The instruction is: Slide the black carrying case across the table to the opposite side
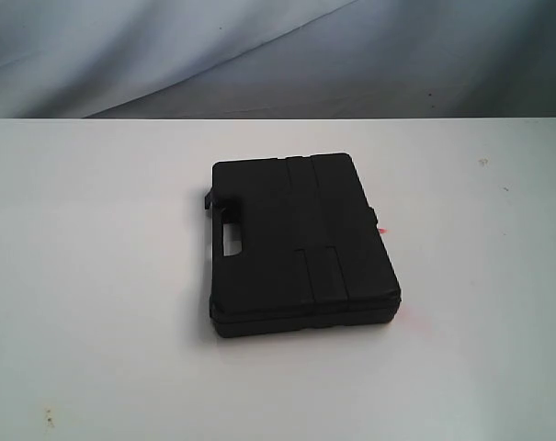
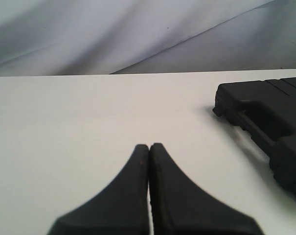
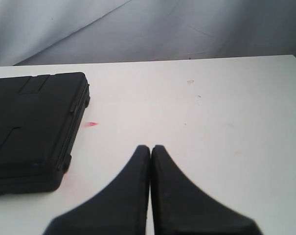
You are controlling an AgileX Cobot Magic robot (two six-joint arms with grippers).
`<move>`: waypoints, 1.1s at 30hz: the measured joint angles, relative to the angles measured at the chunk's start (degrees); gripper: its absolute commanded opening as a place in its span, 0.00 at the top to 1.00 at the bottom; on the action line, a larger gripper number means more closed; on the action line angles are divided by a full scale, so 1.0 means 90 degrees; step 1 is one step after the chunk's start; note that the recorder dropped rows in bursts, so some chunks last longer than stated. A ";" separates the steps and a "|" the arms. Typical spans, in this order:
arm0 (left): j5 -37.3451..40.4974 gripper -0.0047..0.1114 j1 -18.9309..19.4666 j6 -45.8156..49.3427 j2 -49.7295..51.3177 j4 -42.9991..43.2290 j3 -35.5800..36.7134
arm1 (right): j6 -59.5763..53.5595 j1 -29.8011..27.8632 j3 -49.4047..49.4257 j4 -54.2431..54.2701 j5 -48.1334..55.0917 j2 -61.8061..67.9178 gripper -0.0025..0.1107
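Note:
The black case (image 1: 300, 243) lies flat near the middle of the white table (image 1: 94, 276), its handle slot facing the left side and its ribbed lid up. No arm shows in the exterior view. In the left wrist view my left gripper (image 2: 149, 145) is shut and holds nothing, and the handle edge of the case (image 2: 270, 122) lies well apart from it. My right gripper (image 3: 150, 147) is also shut with nothing in it, and the other edge of the case (image 3: 33, 132) lies apart from it.
A small red mark (image 3: 91, 124) sits on the table beside the case, also seen as the red mark (image 1: 381, 230) at its right edge. A grey fabric backdrop (image 1: 278, 55) hangs behind the table's far edge. Small dark specks (image 1: 484, 162) dot the tabletop.

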 measured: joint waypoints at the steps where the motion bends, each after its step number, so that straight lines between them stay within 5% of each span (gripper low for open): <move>1: 0.0000 0.96 0.0000 0.0000 0.0000 0.0000 0.0000 | 0.0000 0.0000 0.0000 0.0000 0.0000 0.0000 0.98; 7: -0.0115 0.96 0.0000 0.0124 0.0000 0.0187 0.0000 | 0.0000 0.0000 0.0000 0.0014 0.0010 0.0000 0.98; 15: -0.2541 0.96 0.0000 0.0057 0.0000 0.0609 0.0000 | 0.0000 0.0000 0.0000 0.0014 0.0014 0.0000 0.98; 18: -0.3098 0.96 0.0000 -0.0719 0.0000 0.0625 0.0000 | 0.0000 0.0000 0.0000 0.0014 0.0014 0.0000 0.98; 20: -0.3379 0.96 0.0000 -0.1535 -0.0010 0.1179 -0.0197 | 0.0000 0.0000 0.0000 0.0014 0.0014 0.0000 0.98; 24: -0.3582 0.96 0.0000 -0.2776 -0.0025 0.3735 -0.1649 | 0.0000 0.0000 0.0000 0.0014 0.0014 0.0000 0.98; 28: -0.3196 0.96 0.0000 -0.3496 0.0125 0.4614 -0.2790 | 0.0000 0.0000 0.0000 0.0014 0.0025 0.0000 0.98; 33: -0.1193 0.96 0.0000 -0.3702 0.0731 0.4932 -0.3692 | 0.0000 0.0000 0.0000 0.0014 0.0025 0.0000 0.98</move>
